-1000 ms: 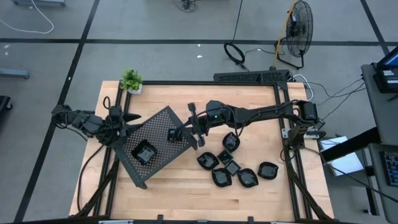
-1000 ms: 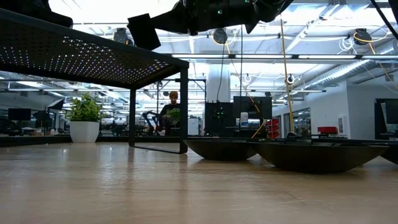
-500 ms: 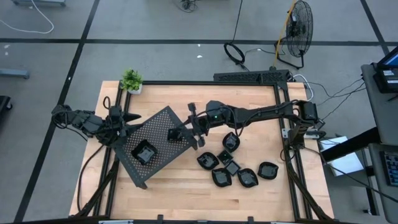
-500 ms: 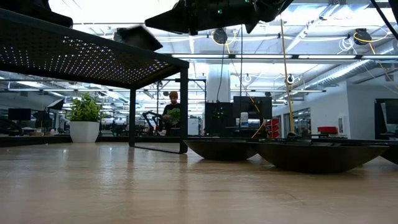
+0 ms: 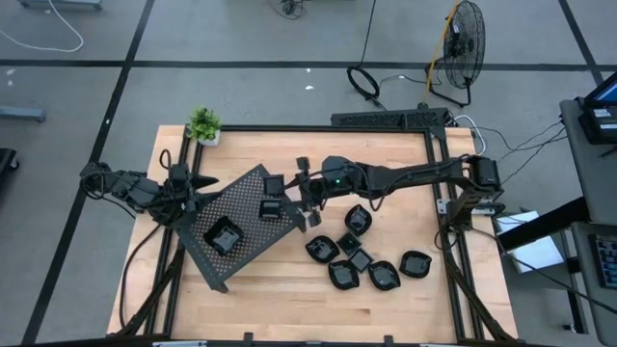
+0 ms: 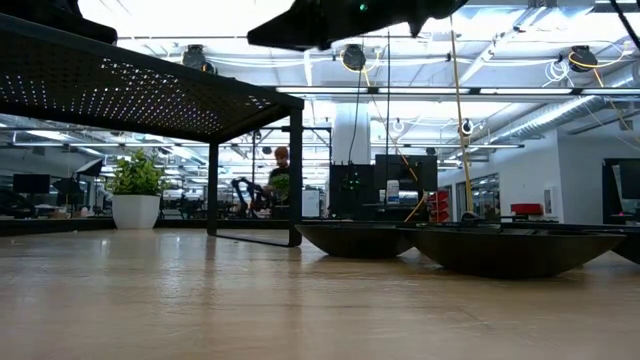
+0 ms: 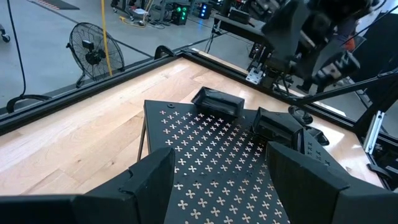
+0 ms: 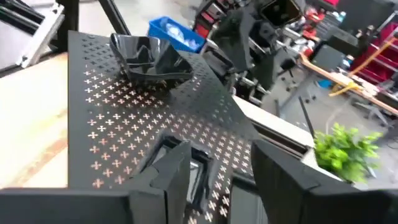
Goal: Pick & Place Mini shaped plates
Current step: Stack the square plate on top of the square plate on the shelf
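Observation:
A dark perforated tray (image 5: pixel 241 226) stands on legs at the table's left. Three mini shaped plates lie on it: one at its near left (image 5: pixel 224 236), one (image 5: pixel 271 207) and one (image 5: pixel 274 183) at its right end. My right gripper (image 5: pixel 293 188) hangs open just right of those two and holds nothing; in its wrist view a plate (image 8: pixel 198 171) lies on the tray low between its fingers. Several more plates (image 5: pixel 357 255) rest on the wood to the tray's right. My left gripper (image 5: pixel 198 183) waits open at the tray's left edge.
A small potted plant (image 5: pixel 203 123) stands at the table's far left corner. A black frame rail (image 5: pixel 318 128) runs around the table. In the low view the tray's leg (image 6: pixel 296 175) stands left of the loose plates (image 6: pixel 520 248). Bare wood lies along the near edge.
My right gripper has let go of the black plate it held above the tray's right end. The plate tipped over and dropped out of the low view onto the tray top, where it now lies beside the other one.

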Action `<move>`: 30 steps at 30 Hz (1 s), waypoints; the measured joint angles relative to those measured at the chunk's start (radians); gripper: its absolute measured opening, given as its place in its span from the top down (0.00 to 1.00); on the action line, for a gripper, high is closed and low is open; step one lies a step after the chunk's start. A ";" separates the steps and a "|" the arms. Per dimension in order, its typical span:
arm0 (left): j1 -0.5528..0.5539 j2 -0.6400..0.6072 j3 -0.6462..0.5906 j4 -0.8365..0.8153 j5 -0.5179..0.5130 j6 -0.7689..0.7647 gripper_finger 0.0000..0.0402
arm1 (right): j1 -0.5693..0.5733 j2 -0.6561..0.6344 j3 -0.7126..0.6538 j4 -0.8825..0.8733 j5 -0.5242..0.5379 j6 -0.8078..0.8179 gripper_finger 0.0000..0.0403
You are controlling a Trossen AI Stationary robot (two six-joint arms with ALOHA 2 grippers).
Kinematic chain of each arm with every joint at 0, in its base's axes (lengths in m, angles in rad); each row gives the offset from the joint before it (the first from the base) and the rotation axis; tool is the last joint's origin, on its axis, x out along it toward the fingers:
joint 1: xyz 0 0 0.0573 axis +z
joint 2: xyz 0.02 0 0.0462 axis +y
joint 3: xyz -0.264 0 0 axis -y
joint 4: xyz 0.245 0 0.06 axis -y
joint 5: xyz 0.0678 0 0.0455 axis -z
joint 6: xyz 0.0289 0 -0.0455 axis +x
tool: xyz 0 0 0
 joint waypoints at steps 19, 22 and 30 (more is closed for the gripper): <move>0.000 0.000 0.000 0.000 0.000 0.000 0.36 | -0.187 -0.004 -0.099 0.038 0.071 0.202 0.58; 0.000 0.000 0.000 0.000 0.000 0.000 0.36 | -0.246 0.000 -0.103 0.059 0.000 0.356 0.56; 0.000 0.000 0.000 0.000 0.001 0.000 0.36 | -0.325 0.028 -0.102 0.089 -0.213 0.753 0.44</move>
